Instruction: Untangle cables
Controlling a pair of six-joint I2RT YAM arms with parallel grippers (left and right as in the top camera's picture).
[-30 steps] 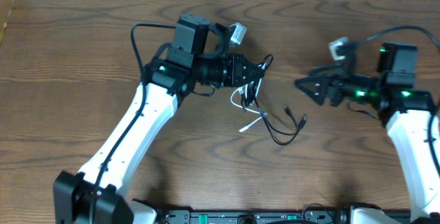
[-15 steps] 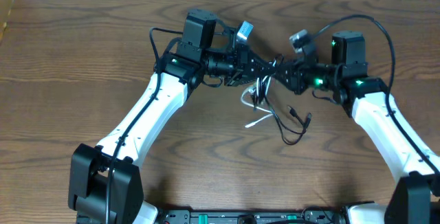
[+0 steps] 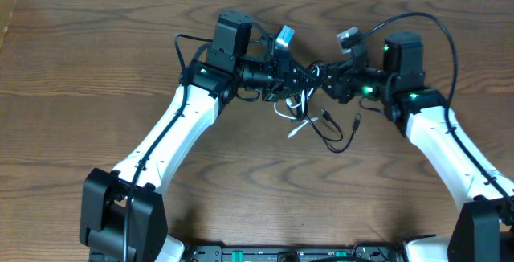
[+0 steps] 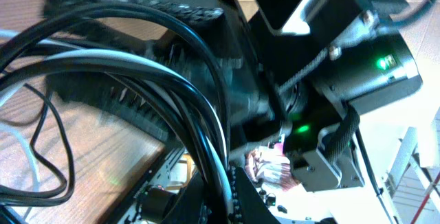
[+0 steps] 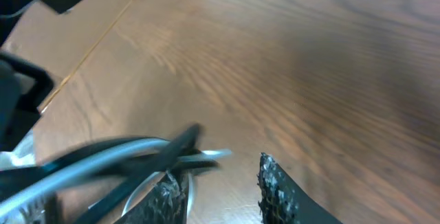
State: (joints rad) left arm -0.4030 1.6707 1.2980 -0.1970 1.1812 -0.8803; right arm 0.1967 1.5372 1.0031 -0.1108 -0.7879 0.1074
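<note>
A white-shelled left arm (image 3: pixel 165 137) rises from the lower left of the dark brown wooden table (image 3: pixel 80 69) and bends right, ending in the black left gripper (image 3: pixel 302 79) above the table's middle. Its jaws are pressed together, pinching the cables (image 3: pixel 303 105), a tangle of two thin flexible cords that hangs from the grip above the wood. In the left wrist view the strands run close past the lens as a thick bunch, the glossy black cable (image 4: pixel 210 124) arching over the pale white cable (image 4: pixel 124 62).

Seen from overhead, the white cable's loose end dangles above the table just below the left gripper. To the right of it the black cable sweeps into an open loop above the wood, and two small dark plug ends (image 3: pixel 356 122) point up beside that loop.

The black right gripper (image 3: pixel 328 81) faces left, tip to tip with the left one. Its ridged fingers (image 5: pixel 278 186) stand apart in the right wrist view, bare wood showing between them; blurred strands cross the tip of the other finger, and nothing is pinched. Behind it a green light (image 3: pixel 371 95) glows on the wrist, and the white right arm (image 3: pixel 450 153) runs down to the lower right corner
</note>
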